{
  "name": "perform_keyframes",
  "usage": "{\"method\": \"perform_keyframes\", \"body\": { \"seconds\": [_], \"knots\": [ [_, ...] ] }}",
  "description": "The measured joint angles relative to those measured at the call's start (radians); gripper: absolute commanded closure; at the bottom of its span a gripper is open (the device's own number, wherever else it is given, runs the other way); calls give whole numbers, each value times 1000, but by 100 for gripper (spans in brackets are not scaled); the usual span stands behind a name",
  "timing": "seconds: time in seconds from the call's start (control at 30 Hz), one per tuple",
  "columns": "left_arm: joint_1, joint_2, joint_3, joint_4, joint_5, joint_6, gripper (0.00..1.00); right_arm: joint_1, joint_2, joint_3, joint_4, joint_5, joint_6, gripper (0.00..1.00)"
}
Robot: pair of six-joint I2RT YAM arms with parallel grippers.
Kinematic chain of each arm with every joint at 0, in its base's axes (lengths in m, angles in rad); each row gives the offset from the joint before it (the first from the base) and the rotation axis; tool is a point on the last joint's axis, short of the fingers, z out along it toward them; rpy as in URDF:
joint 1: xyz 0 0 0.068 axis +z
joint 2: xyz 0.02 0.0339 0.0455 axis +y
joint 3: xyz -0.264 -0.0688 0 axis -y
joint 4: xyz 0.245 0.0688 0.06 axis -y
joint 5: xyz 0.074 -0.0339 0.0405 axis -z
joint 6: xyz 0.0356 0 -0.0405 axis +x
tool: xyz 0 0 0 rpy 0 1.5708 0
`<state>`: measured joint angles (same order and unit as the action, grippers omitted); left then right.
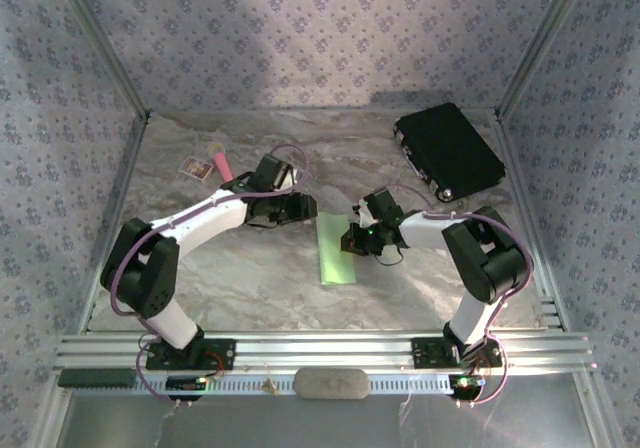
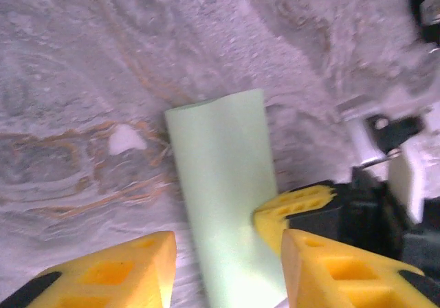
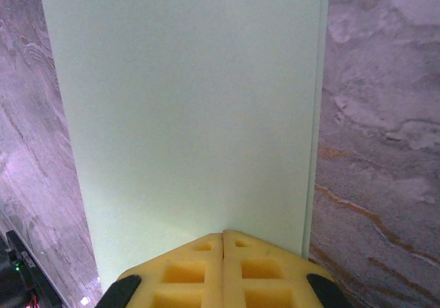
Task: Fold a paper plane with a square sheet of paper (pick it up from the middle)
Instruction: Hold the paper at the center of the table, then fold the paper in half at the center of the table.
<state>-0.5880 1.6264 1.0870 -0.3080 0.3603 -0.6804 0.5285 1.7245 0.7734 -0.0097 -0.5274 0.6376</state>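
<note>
Clenched tips of my right gripper press the paper down at its 3 o'clock edge. The paper, folded to a strip, lies mid-table, running 12 to 6. My left gripper hangs released astride the 12 o'clock end, which bows upward. Risk: pinned at one point only, the paper may pivot or spring open if my left gripper drags it.

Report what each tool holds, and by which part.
Left tool: nothing, jaws open astride the folded green sheet. Right tool: shut, touching the sheet's long edge; pinching or merely pressing, cannot tell.
</note>
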Motion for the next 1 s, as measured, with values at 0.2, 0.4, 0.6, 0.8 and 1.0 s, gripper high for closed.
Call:
{"method": "perform_keyframes", "body": {
  "seconds": [0.2, 0.4, 0.6, 0.8, 1.0],
  "knots": [
    [9, 78, -39, 136, 213, -85, 93, 0, 0, 0, 0, 1, 1, 100],
    [7, 151, -83, 243, 325, -150, 100, 0, 0, 0, 0, 3, 1, 100],
    [3, 180, -83, 285, 362, -164, 100, 0, 0, 0, 2, 3, 2, 100],
    [-3, 211, -83, 283, 361, -158, 100, 0, 0, 0, 2, 3, 5, 100],
    [-3, 235, -95, 266, 340, -146, 100, 0, 0, -5, 9, 3, 5, 100]
  ]
}}
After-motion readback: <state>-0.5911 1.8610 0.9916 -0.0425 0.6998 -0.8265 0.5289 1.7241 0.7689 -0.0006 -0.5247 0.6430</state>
